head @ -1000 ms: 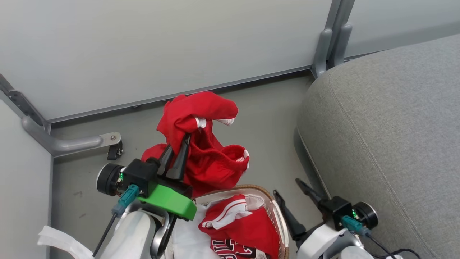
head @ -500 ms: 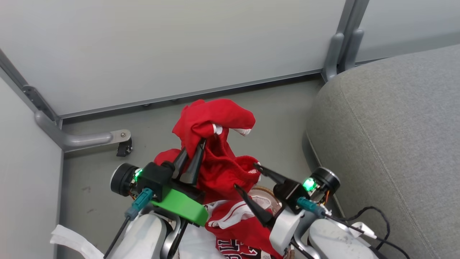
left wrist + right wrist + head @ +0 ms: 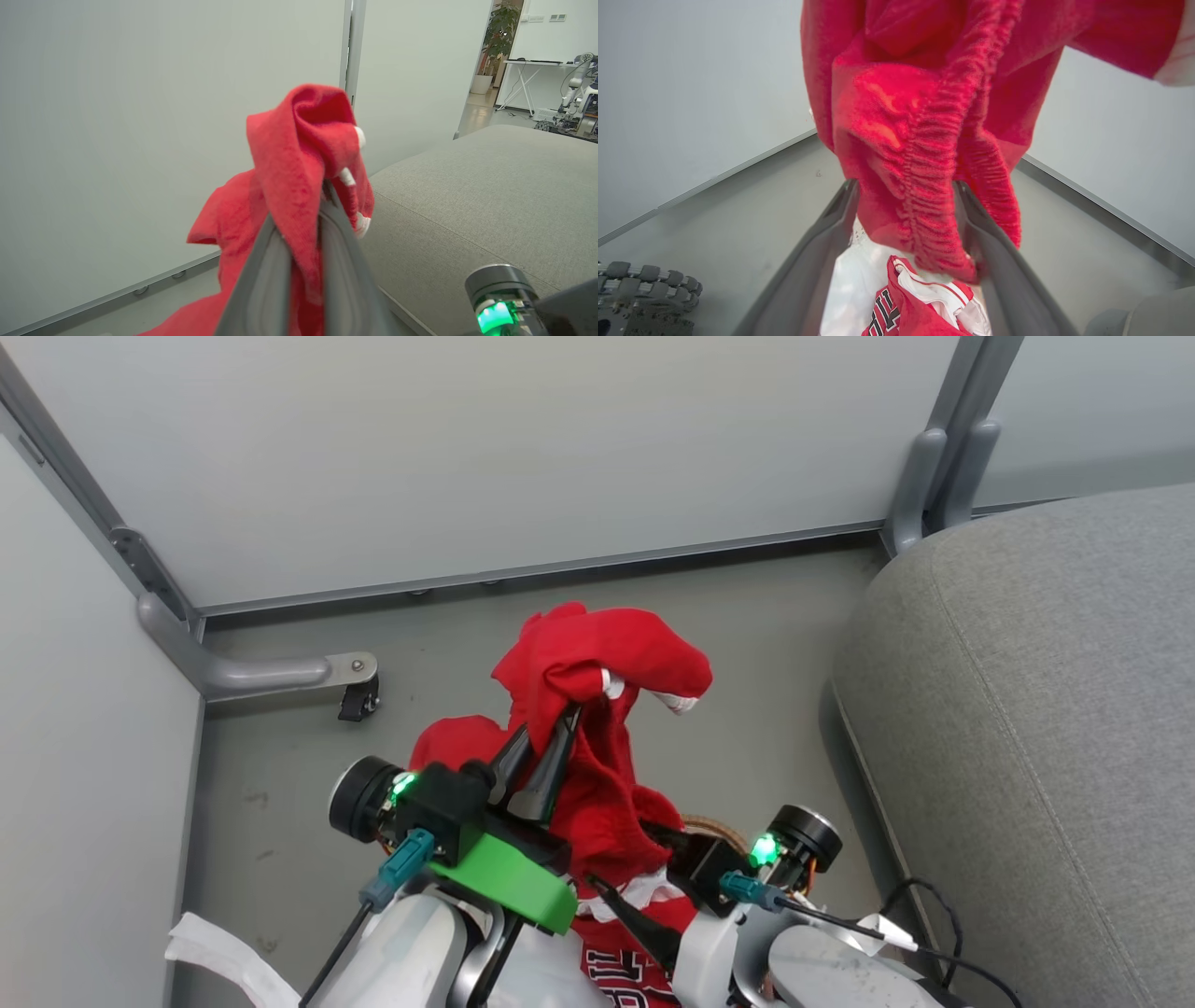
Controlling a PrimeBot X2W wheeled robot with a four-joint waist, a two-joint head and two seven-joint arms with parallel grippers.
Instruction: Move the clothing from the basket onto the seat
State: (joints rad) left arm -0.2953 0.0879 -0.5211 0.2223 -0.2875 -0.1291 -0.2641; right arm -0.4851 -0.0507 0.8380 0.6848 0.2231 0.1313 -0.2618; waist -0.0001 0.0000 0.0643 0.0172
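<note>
My left gripper (image 3: pixel 560 723) is shut on a white-trimmed red garment (image 3: pixel 597 663), which it holds up above the floor, its lower part hanging down. In the left wrist view the cloth (image 3: pixel 299 140) drapes over the closed fingers (image 3: pixel 261 280). My right gripper (image 3: pixel 624 870) is open, its two fingers on either side of the hanging elastic hem (image 3: pixel 924 154), not pinching it. Below lies the red-and-white jersey (image 3: pixel 920 310) in the basket, whose brown rim (image 3: pixel 714 826) peeks out behind the garment. The grey seat (image 3: pixel 1027 709) stands to the right.
Pale wall panels close the back and left. A grey metal foot with a black caster (image 3: pixel 359 695) juts from the left panel, and a grey post (image 3: pixel 938 467) stands by the seat's corner. The white liner (image 3: pixel 859 280) lies in the basket. Black cables (image 3: pixel 920 896) trail near the right arm.
The camera has shifted. My right gripper has come in from the right and now straddles the hanging lower part of the garment. The left gripper still holds the garment up.
</note>
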